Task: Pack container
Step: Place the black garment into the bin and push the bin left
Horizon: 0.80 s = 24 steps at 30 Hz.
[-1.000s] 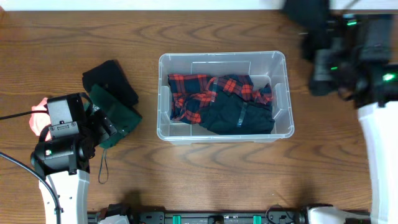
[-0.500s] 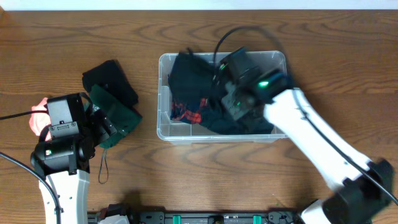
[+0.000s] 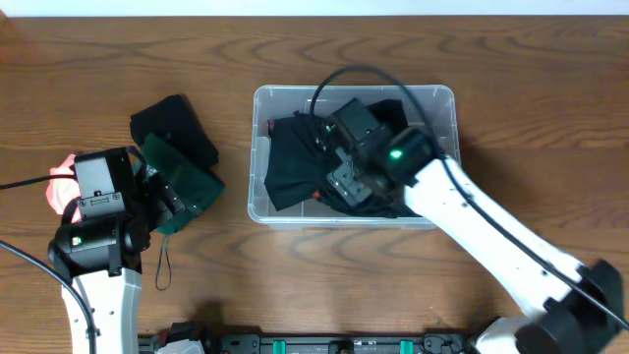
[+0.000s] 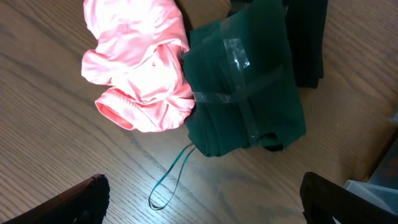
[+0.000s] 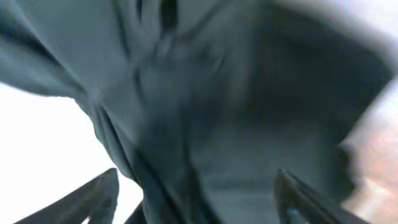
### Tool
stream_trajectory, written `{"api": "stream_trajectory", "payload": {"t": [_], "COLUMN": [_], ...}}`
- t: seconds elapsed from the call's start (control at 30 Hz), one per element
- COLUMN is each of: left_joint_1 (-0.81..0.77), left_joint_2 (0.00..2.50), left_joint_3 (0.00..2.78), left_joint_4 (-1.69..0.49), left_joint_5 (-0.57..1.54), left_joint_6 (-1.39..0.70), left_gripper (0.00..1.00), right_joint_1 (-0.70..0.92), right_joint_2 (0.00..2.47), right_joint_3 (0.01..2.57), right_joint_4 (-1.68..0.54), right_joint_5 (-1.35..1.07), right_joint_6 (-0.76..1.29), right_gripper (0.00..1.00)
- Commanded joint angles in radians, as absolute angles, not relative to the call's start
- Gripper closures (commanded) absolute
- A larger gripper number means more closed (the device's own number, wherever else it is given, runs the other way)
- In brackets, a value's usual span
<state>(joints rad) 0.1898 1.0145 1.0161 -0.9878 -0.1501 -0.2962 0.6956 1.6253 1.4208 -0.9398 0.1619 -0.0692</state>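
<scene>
Watching the overhead feed, I judge the step in hand to be laying a dark garment (image 3: 290,162) into the container (image 3: 285,91), which sits mid-bench with its long side across the view. The right arm reaches over the near wall into it. In the right wrist view the right end effector (image 5: 196,190) shows its two fingers standing apart, but blurred dark cloth fills the gap. It is letting go of the cloth.

The left end effector (image 4: 205,186) hangs released over the bench (image 3: 118,49), nothing between its fingers. Below it lie a taped green bundle (image 4: 249,87) with a thin green cord (image 4: 171,180), a pink garment (image 4: 140,68) touching the bundle, and a black folded piece (image 3: 175,123) just beyond.

My next move, I think, is to lift the right arm clear, then take the green bundle with the left.

The bench is brown wood grain. Of the room, only a pale strip shows along the far edge.
</scene>
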Motion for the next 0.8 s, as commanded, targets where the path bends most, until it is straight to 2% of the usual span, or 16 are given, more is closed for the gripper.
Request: {"api": "stream_trajectory", "payload": {"t": [0.0,0.07,0.1,0.13,0.23,0.37,0.57,0.7,0.77], "left_joint_1": [0.195,0.195,0.195,0.195,0.195,0.195,0.195,0.195,0.195], "left_joint_2": [1.018,1.018,1.018,1.018,1.018,1.018,1.018,1.018,1.018], "left_joint_3": [1.036,1.036,1.036,1.036,1.036,1.036,1.036,1.036,1.036], "left_joint_4": [-0.990,-0.990,-0.990,-0.990,-0.990,-0.990,-0.990,-0.990,-0.990], "left_joint_5": [-0.165,-0.165,-0.165,-0.165,-0.165,-0.165,-0.165,-0.165,-0.165], "left_joint_6": [-0.313,-0.313,-0.313,-0.313,-0.313,-0.313,-0.313,-0.313,-0.313], "left_gripper": [0.02,0.02,0.02,0.02,0.02,0.02,0.02,0.02,0.02], "right_joint_1": [0.667,0.660,0.656,0.654,0.655,0.655,0.636,0.578,0.538], "right_joint_2": [1.552,1.554,1.565,1.572,1.616,1.678,1.714,1.716,1.713], "right_joint_3": [1.460,1.460,1.456,1.451,1.418,1.325,1.159,1.125,1.132], "right_joint_4": [-0.886,-0.877,-0.884,-0.895,-0.957,-1.041,-0.976,-0.885,-0.851], "right_joint_5": [0.189,0.171,0.151,0.132,0.064,0.010,0.014,0.064,0.078], "right_joint_6": [-0.064,-0.049,-0.036,-0.028,0.003,0.084,0.127,0.127,0.125], "right_gripper": [0.24,0.45,0.62,0.73,0.87,0.92,0.90,0.78,0.65]}}
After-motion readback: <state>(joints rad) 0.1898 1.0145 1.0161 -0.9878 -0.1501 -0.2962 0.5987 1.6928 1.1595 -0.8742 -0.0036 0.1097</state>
